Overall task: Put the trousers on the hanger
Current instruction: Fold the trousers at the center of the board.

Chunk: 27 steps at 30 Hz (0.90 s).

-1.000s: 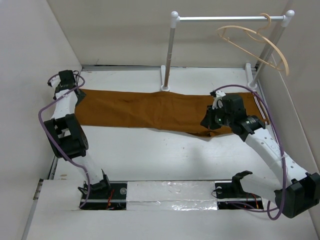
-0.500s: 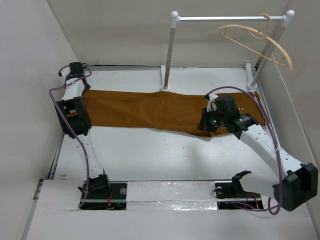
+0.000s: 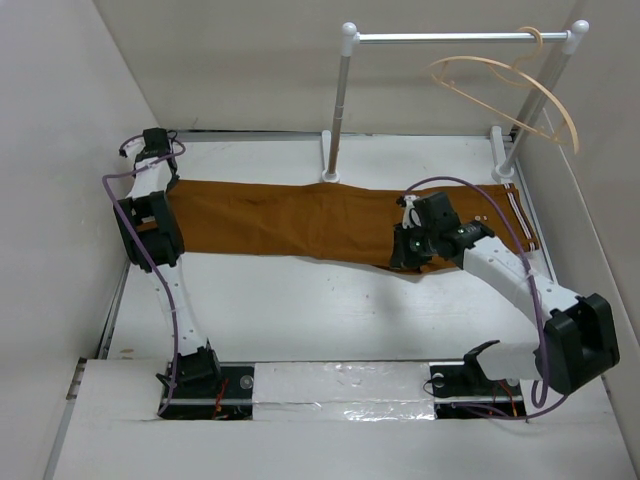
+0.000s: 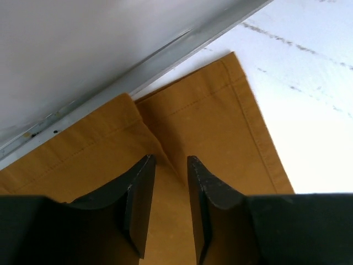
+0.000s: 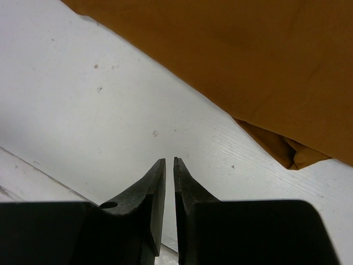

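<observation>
Left gripper (image 4: 169, 165): jaws a little apart, with a narrow gap and ochre cloth showing through it. The fingers (image 4: 138, 204) hang over the leg ends of the trousers (image 4: 220, 110), right where the two hems meet. I cannot tell whether the tips touch the cloth. A metal edge strip (image 4: 165, 55) at the foot of the wall runs just past the hems.

Right gripper (image 5: 170, 163): jaws pressed almost together, only a thin slit between them, nothing held. Bare white table (image 5: 83, 110) lies under the tips. The near edge of the trousers is just ahead, with a small tucked-under fold of cloth poking out at its right.

In the overhead view the trousers lie flat across the far half of the table. The legs point toward the left arm at the far-left corner. The striped waistband (image 3: 515, 215) lies at the right end, and the right gripper is near the front edge on that side.

The hanger (image 3: 562, 108) hangs by its hook from the rail stand (image 3: 450, 37) at the far right, tilted, well apart from the trousers and both grippers.
</observation>
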Available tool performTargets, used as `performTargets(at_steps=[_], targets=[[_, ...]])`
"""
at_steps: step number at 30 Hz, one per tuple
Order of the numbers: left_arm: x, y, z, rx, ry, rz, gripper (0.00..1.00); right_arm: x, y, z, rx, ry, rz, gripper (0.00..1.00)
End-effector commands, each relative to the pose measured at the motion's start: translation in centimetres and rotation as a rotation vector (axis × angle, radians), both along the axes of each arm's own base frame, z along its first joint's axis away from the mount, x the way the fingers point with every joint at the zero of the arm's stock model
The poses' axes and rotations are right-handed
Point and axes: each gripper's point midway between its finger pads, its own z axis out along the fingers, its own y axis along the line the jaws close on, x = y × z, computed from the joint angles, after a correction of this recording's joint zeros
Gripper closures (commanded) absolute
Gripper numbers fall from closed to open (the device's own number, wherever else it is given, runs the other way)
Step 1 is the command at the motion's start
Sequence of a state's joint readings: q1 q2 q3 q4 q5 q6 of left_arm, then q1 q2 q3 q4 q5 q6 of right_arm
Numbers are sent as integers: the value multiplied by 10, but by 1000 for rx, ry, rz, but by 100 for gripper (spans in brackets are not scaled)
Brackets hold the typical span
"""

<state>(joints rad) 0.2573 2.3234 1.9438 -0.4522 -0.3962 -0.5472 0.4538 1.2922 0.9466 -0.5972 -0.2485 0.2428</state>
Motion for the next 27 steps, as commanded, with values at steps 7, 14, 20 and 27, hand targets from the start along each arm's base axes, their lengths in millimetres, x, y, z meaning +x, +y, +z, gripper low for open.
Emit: performTargets(at_steps=[7,14,20,27], targets=[[-13,7,4,30,10,38,91,18,5,12,-22,-52,7,82],[-13,6,14,34,-21,35,100,21,1,13,-36,-56,9,82],[-5,-7,80,51,-197,20,100,20,3,7,-31,-43,14,82],[6,-19,135,41,-350,-10,100,22,5,6,-24,-47,12,82]])
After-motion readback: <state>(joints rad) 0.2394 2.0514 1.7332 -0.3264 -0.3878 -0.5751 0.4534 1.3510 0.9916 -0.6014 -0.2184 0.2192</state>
